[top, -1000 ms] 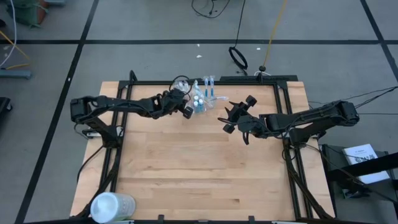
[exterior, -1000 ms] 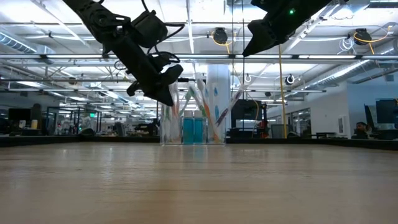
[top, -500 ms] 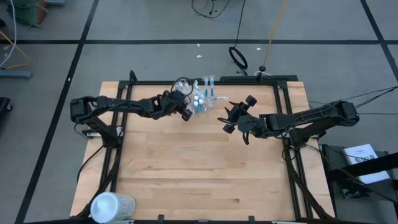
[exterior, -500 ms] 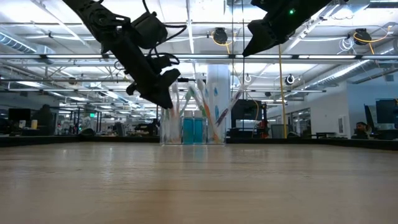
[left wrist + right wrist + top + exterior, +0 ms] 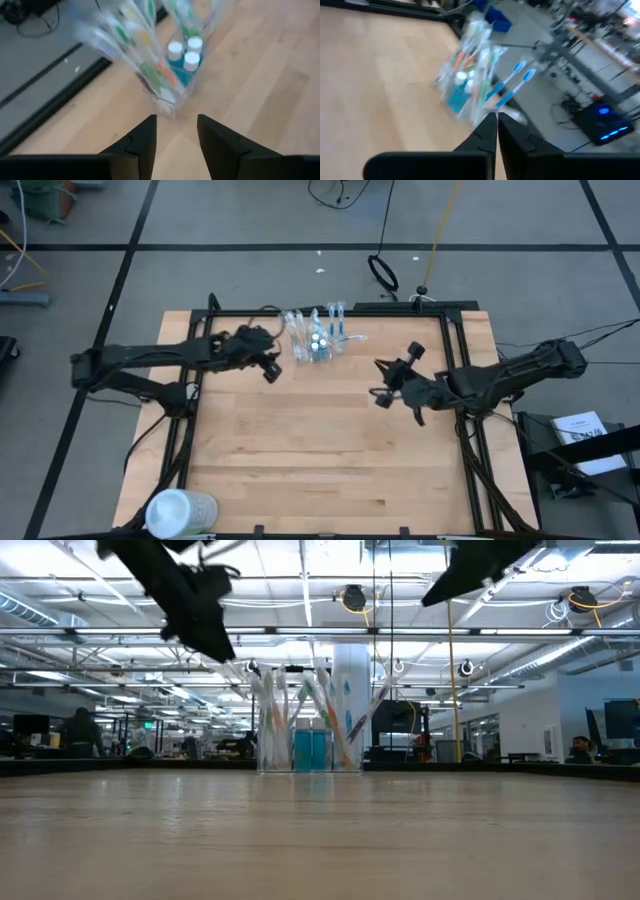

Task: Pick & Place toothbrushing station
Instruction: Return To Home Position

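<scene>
The toothbrushing station is a clear cup with toothbrushes and blue tubes in it. It stands on its base near the middle of the table's far edge. My left gripper hangs open to its left and above the table, and touches nothing. In the left wrist view the station lies beyond the open fingers of my left gripper. My right gripper hangs shut to the right of the station and nearer the front. The right wrist view shows my right gripper with the station ahead of it.
A whitish round container lies at the table's near left corner. Black frame rails run along the table's sides. Two blue toothbrushes stick out of the station toward the far edge. Bare wood spreads across the middle and front.
My left gripper has pulled away from the station toward the table's left edge and has risen. My right gripper has drawn back toward the table's right and near edges. The station has stayed where it stood.
</scene>
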`<state>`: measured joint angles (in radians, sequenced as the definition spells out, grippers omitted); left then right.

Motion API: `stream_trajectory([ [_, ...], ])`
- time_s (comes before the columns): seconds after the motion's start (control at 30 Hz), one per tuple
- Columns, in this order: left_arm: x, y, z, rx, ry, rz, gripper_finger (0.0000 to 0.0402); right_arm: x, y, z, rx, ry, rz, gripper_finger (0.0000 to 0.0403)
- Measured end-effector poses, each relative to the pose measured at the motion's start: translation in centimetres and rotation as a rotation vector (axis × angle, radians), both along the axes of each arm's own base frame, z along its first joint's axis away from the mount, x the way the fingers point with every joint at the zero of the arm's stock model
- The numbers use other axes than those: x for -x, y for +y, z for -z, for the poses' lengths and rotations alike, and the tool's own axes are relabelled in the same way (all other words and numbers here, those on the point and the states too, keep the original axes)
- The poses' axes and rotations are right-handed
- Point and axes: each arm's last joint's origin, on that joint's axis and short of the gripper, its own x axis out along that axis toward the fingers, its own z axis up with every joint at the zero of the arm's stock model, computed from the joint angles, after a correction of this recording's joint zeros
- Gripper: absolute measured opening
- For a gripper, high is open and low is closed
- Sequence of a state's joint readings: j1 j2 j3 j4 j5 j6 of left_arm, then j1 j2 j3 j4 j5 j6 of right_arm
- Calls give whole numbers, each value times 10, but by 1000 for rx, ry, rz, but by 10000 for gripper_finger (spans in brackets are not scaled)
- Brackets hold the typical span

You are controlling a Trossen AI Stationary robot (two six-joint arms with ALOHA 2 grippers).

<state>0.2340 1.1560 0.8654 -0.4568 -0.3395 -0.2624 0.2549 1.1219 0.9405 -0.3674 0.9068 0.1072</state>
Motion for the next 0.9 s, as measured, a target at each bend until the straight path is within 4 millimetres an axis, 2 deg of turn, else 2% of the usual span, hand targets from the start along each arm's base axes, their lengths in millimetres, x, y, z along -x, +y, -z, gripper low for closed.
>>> stream_trajectory([
  [0.1, 22, -11, -19, -37, -34, 40, 140, 16, 11, -3, -89, -13, -57, 11],
  [0.17, 39, -20, -30, -73, -46, 93, 135, 24, 21, -4, -173, 0, -179, 5],
  [0.27, 63, -32, -43, -143, -127, 92, 130, 32, 37, 8, -203, 22, -372, 2],
  [0.33, 79, -38, -43, -200, -165, 82, 129, 36, 43, 15, -179, -5, -458, 5],
  [0.43, 98, -47, -32, -240, -243, 129, 127, 47, 44, 17, -150, -79, -526, 5],
  [0.57, 109, -56, -5, -270, -327, 293, 127, 64, 40, 29, -225, -148, -698, 1],
  [0.73, 114, -63, 23, -366, -476, 479, 127, 85, 31, 44, -253, -317, -800, 3],
  [0.9, 118, -64, 43, -416, -544, 512, 127, 106, 20, 66, -219, -386, -838, 1],
])
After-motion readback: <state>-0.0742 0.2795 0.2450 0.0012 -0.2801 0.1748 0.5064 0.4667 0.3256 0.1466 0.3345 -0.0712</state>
